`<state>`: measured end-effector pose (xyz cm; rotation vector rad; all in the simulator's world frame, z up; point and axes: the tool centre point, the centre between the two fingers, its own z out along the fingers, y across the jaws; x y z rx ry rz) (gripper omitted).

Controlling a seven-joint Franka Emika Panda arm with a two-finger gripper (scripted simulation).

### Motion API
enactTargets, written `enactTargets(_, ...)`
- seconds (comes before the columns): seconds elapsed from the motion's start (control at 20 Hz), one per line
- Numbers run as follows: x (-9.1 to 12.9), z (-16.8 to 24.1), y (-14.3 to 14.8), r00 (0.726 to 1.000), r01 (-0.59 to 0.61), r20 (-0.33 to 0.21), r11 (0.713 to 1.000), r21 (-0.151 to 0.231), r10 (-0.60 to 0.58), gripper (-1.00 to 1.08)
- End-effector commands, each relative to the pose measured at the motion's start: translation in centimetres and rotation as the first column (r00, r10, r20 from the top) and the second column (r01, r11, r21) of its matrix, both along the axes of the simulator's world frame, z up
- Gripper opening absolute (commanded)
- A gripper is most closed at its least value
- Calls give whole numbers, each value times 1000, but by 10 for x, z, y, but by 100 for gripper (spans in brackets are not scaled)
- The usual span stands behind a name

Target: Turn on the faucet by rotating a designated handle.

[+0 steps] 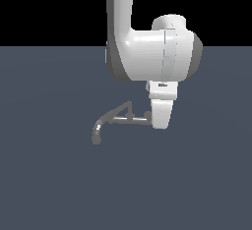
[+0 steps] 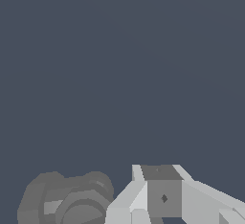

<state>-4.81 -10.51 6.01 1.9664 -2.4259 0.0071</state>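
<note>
The faucet is small and dark grey, and stands on the floor in the exterior view. Its long curved spout ends in a round nozzle toward that view's left. A straight glinting bar runs toward my hand, and a thin slanted post rises above it. The handle is a short stub right against my gripper, which hides part of it. In the wrist view a grey rounded hub lies beside my gripper. How the jaws stand does not show.
The dark blue-grey floor spreads all around the faucet. The white arm comes down from above and hangs over the faucet's end on the exterior view's right.
</note>
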Motion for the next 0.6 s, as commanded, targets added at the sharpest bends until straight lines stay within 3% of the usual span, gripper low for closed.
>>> enactTargets(0.0,4,-1,6,1000,-6,0,1000,2,6,-100)
enactTargets(0.55,41,1,60,997,-70,11,997,15,70,-100)
